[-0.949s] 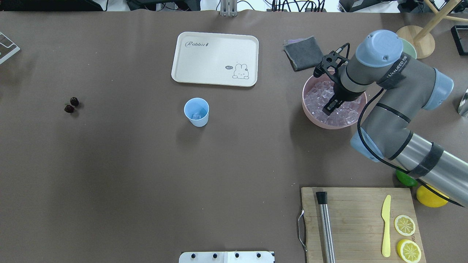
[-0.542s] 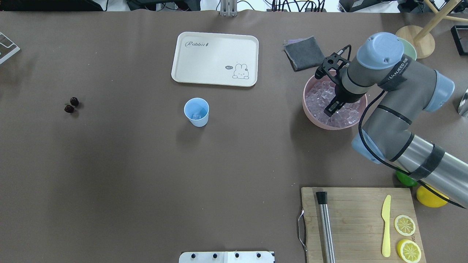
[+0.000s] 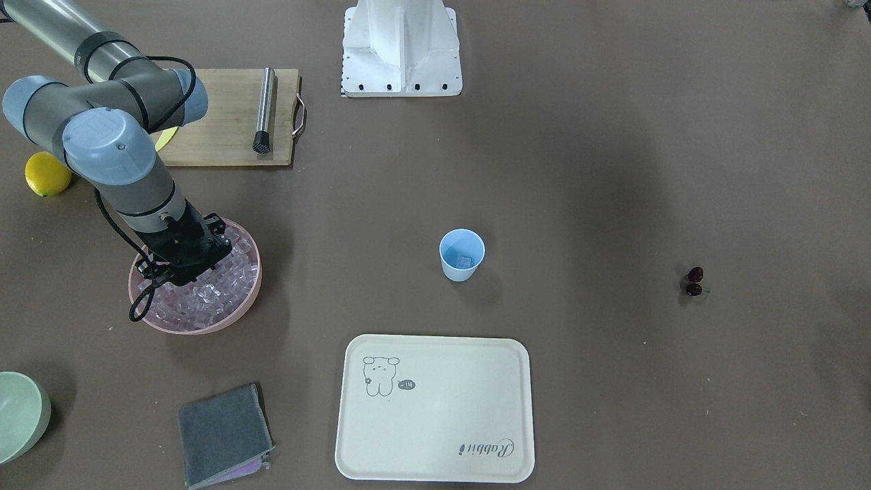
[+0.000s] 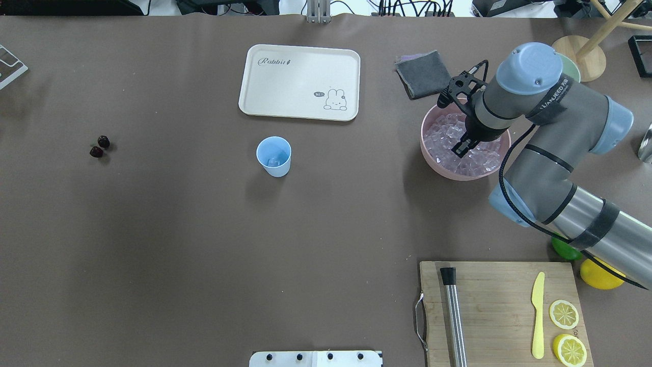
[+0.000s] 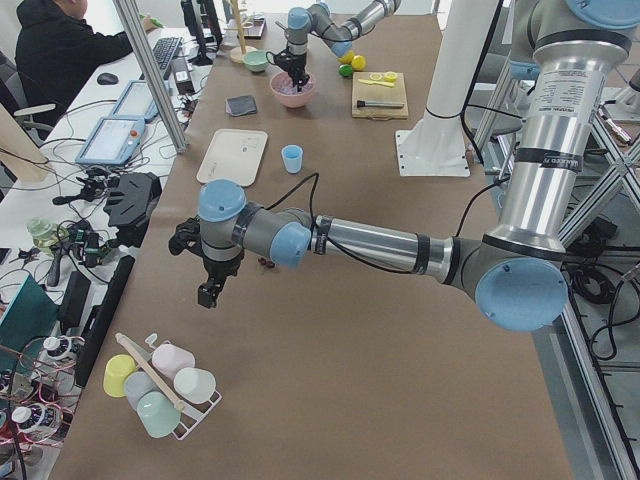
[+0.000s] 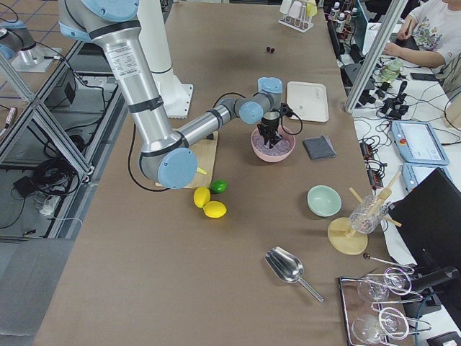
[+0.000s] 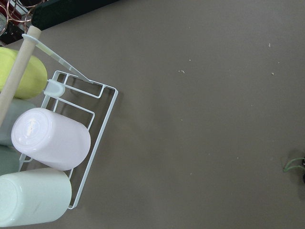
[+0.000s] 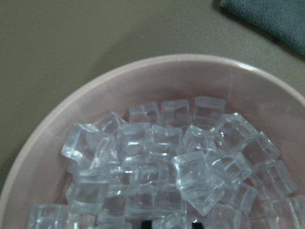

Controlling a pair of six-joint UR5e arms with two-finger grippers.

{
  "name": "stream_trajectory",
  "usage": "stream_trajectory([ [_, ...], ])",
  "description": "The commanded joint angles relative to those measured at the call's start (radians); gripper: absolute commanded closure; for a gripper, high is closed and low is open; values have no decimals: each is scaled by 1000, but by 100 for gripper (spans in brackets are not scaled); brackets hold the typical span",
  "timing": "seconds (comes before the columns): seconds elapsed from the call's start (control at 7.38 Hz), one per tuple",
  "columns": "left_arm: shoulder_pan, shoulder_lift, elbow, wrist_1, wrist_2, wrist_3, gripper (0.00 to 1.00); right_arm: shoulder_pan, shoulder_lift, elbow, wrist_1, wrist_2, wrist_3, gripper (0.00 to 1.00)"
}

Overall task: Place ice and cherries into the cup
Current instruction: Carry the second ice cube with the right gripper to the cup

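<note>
The light blue cup (image 4: 274,155) stands upright mid-table and also shows in the front view (image 3: 462,254), with one ice cube (image 3: 464,261) inside. The pink bowl (image 4: 424,148) at the right is full of ice cubes (image 8: 143,157). My right gripper (image 4: 460,149) reaches down into it. In the right wrist view its fingertips (image 8: 146,223) stand a cube's width apart with a cube between them. The cherries (image 4: 100,147) lie at the far left. My left gripper (image 5: 210,293) hovers over the table near them. I cannot tell if it is open.
A cream tray (image 4: 299,81) lies behind the cup and a grey cloth (image 4: 422,74) behind the pink bowl. A cutting board (image 4: 499,300) holds a muddler, a knife and lemon slices. A lime (image 4: 563,250) and lemon (image 4: 598,275) sit beside it. A cup rack (image 7: 57,143) lies below the left wrist.
My right gripper has shifted slightly inside the pink bowl, a little down and then back up. The cup and cherries have not moved.
</note>
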Motion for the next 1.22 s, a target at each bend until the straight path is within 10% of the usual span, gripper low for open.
stream_trajectory([
  [0.0, 1, -2, 0, 0, 0, 0, 2, 32, 32, 91, -114, 43, 25, 100],
  [0.54, 1, 0, -3, 0, 0, 0, 2, -115, 671, -328, -211, 13, 638, 100],
  [1.08, 1, 0, -6, -1, -2, 0, 2, -262, 723, -498, -5, -199, 783, 100],
])
